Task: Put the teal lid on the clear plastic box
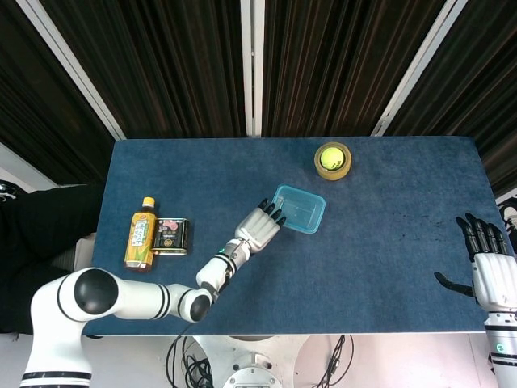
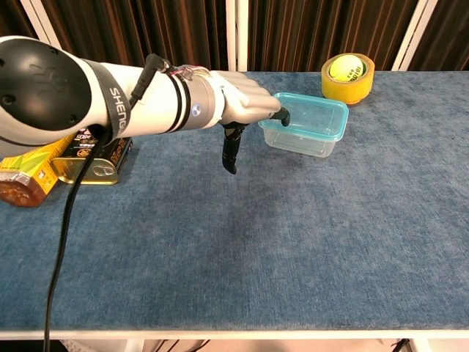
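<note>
The clear plastic box (image 1: 299, 208) (image 2: 304, 126) stands near the table's middle with the teal lid (image 2: 316, 115) lying on top of it. My left hand (image 1: 258, 227) (image 2: 238, 103) hovers just left of the box, open, fingers extended, the fingertips (image 2: 283, 116) at the lid's near-left corner. Whether they touch it is unclear. My right hand (image 1: 491, 268) is open at the table's far right edge, holding nothing; the chest view does not show it.
A yellow tape roll with a tennis ball inside (image 1: 332, 160) (image 2: 347, 72) sits behind the box. A tea bottle (image 1: 140, 234) (image 2: 29, 163) and a dark tin can (image 1: 170, 236) (image 2: 91, 155) lie at the left. The blue cloth (image 2: 293, 242) covers the table.
</note>
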Controlling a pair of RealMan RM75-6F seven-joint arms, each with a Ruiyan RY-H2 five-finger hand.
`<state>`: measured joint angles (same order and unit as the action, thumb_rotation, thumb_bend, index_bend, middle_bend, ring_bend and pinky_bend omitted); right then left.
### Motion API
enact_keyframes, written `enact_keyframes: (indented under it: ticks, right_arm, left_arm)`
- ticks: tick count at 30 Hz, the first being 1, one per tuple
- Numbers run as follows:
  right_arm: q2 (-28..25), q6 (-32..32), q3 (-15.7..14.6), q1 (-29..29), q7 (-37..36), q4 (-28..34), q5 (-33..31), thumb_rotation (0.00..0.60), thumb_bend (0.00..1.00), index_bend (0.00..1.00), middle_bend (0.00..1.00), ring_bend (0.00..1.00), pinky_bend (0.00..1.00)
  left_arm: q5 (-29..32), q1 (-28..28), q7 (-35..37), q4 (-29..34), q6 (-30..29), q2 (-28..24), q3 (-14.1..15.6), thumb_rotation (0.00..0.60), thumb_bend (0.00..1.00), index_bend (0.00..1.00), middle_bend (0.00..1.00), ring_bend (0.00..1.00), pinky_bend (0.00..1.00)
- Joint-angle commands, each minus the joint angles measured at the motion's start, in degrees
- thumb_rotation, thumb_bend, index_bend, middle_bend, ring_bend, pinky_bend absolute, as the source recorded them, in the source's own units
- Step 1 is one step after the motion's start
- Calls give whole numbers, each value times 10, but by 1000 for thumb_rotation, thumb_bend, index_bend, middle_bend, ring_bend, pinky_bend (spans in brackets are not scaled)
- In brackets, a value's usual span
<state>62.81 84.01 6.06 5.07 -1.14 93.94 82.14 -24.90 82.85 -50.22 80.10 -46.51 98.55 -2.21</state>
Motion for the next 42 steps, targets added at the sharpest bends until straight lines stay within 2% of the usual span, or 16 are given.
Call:
enact_keyframes:
  ticks: [1, 6, 12, 16, 19, 22, 26, 29, 32, 36, 42]
  right_arm:
    - [0, 0, 0, 0, 0, 0, 0, 600, 35, 0, 0, 0, 0]
    - [0, 1, 0, -1, -1, 0, 0, 600, 35, 0, 0, 0, 0]
    - [-5, 2, 1, -2, -7, 0, 1, 600, 36, 0, 0, 0, 0]
    - [-11, 2, 1, -2, -17, -1, 5, 600, 35, 0, 0, 0, 0]
    - [-16, -2, 1, -1, -27, -3, 5, 600, 36, 0, 0, 0, 0]
    - [-19, -7, 0, 2, -36, -8, 8, 600, 37, 0, 0, 0, 0]
    - [-19, -16, -3, 9, -58, -20, 19, 600, 40, 0, 0, 0, 0]
    - [-16, -17, -5, 12, -66, -29, 29, 600, 43, 0, 0, 0, 0]
    - [-8, -10, -7, 14, -76, -39, 42, 600, 47, 0, 0, 0, 0]
    - [2, -5, -8, 18, -92, -54, 56, 600, 51, 0, 0, 0, 0]
    - [10, -3, -12, 19, -98, -63, 60, 600, 51, 0, 0, 0, 0]
  left_arm:
    - [0, 0, 1, 3, -1, -2, -3, 600, 0, 123, 66, 11, 63]
    - [-21, -4, 14, 20, -14, -19, -18, 600, 0, 123, 67, 11, 63]
    - [-71, -35, 74, 34, -32, -51, -42, 600, 0, 123, 67, 11, 63]
    - [-102, -76, 124, 60, -57, -93, -48, 600, 0, 123, 67, 11, 63]
    - [-142, -123, 168, 84, -95, -132, -42, 600, 0, 123, 67, 11, 62]
    - [-211, -183, 235, 100, -153, -163, -34, 600, 0, 93, 67, 10, 43]
    - [-326, -277, 324, 91, -255, -201, 0, 600, 0, 85, 66, 0, 12]
    - [-372, -343, 366, 83, -323, -226, 22, 600, 0, 95, 67, 0, 6]
    - [-403, -400, 390, 84, -365, -247, 47, 600, 0, 107, 67, 0, 6]
    - [-424, -459, 391, 95, -390, -266, 77, 600, 0, 107, 67, 0, 5]
    - [-453, -550, 387, 93, -455, -266, 103, 600, 0, 108, 67, 0, 3]
